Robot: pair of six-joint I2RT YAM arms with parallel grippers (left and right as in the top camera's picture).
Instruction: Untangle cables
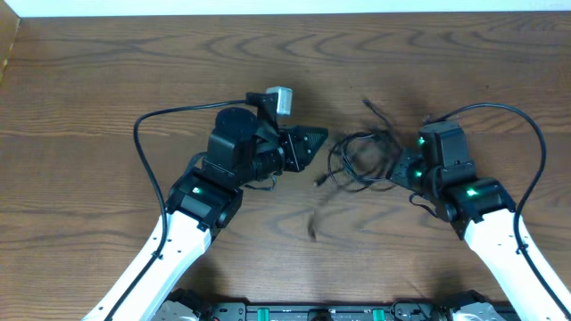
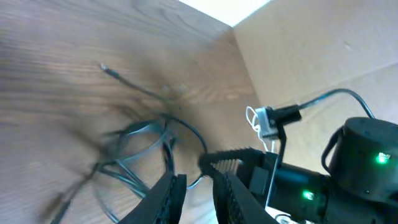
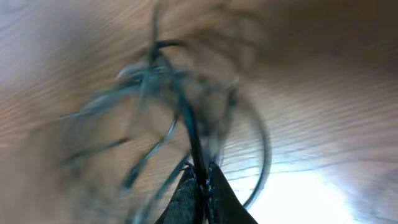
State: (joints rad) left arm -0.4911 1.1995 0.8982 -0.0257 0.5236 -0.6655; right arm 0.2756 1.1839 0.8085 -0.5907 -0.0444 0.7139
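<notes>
The right gripper point(image 3: 202, 182) is pinching a strand of the cables point(image 1: 361, 159), just right of centre overhead, starting the pull — the left gripper point(image 2: 198, 190), parted and empty, is likely needing another strand.

The counter point(image 1: 107, 71) is of dark brown wood with a wavy grain, and it fills nearly the whole overhead view. Along its far edge runs a narrow white strip point(image 1: 285, 5). In the left wrist view a plain tan panel point(image 2: 311, 56) stands upright against the counter. Bright light leaves a pale glare point(image 3: 305, 199) on the wood.
</notes>
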